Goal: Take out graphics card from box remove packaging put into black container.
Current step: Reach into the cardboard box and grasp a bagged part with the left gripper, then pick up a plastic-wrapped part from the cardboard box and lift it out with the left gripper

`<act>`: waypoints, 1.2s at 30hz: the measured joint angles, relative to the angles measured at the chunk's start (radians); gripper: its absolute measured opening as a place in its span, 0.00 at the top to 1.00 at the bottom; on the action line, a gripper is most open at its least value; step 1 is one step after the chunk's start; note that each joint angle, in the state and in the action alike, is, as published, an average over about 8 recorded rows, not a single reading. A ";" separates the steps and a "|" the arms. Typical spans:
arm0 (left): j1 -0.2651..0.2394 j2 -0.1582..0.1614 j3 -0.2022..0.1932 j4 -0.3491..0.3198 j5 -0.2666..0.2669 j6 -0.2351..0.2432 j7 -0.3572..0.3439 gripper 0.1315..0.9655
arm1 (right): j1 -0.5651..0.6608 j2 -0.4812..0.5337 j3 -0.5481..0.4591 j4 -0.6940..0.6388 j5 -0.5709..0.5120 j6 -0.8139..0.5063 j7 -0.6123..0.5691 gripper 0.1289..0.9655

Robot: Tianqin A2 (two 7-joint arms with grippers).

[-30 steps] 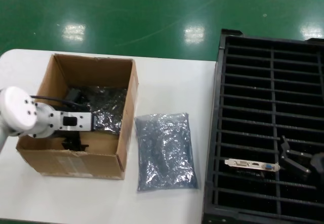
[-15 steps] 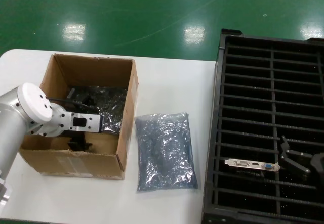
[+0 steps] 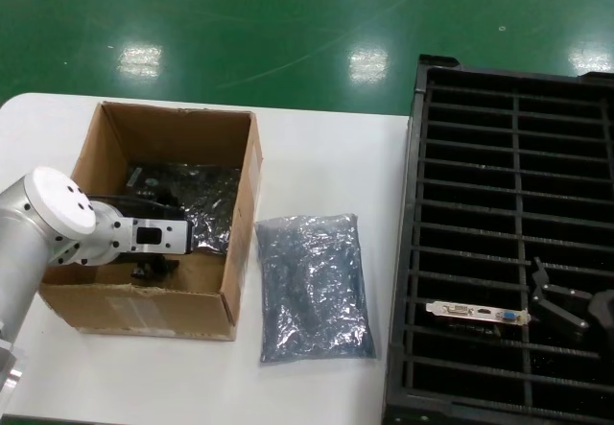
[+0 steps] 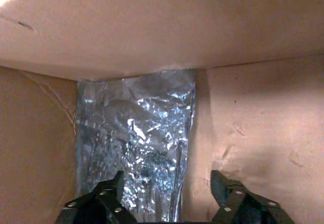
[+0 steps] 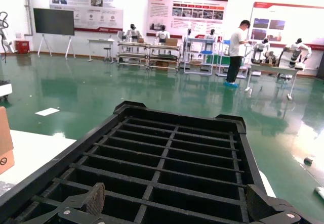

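Head view: box on white tabletop, left gripper lowered inside it above a shiny bag. Second bag lies flat just beside the box. Graphics card sits in a slot of the black container, right gripper near it.
Left wrist view: jaws spread, closing, over the crinkled bag in a box corner.
Right wrist view: jaws apart, holding nothing, above container ribs.

A glossy green floor reflects ceiling lights — posters line the far white wall, above benches and a standing person.
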 joint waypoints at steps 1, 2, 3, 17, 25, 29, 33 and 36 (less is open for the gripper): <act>0.002 -0.001 0.001 -0.001 -0.002 -0.004 0.002 0.39 | 0.000 0.000 0.000 0.000 0.000 0.000 0.000 0.00; 0.003 -0.002 0.002 -0.001 -0.004 -0.008 0.005 0.42 | 0.000 0.000 0.000 0.000 0.000 0.000 0.000 0.00; 0.005 -0.003 0.002 -0.002 -0.006 -0.012 0.007 0.42 | 0.000 0.000 0.000 0.000 0.000 0.000 0.000 0.00; 0.020 -0.003 -0.055 0.022 -0.101 -0.107 0.189 0.72 | 0.000 0.000 0.000 0.000 0.000 0.000 0.000 0.00; 0.039 0.000 -0.133 0.012 -0.198 -0.174 0.362 0.87 | 0.000 0.000 0.000 0.000 0.000 0.000 0.000 0.00; 0.064 -0.015 -0.132 -0.038 -0.197 -0.177 0.347 0.93 | 0.000 0.000 0.000 0.000 0.000 0.000 0.000 0.00; 0.113 -0.050 -0.106 -0.156 -0.134 -0.162 0.228 0.96 | 0.000 0.000 0.000 0.000 0.000 0.000 0.000 0.00; 0.163 -0.086 -0.089 -0.276 -0.061 -0.144 0.106 0.97 | 0.000 0.000 0.000 0.000 0.000 0.000 0.000 0.00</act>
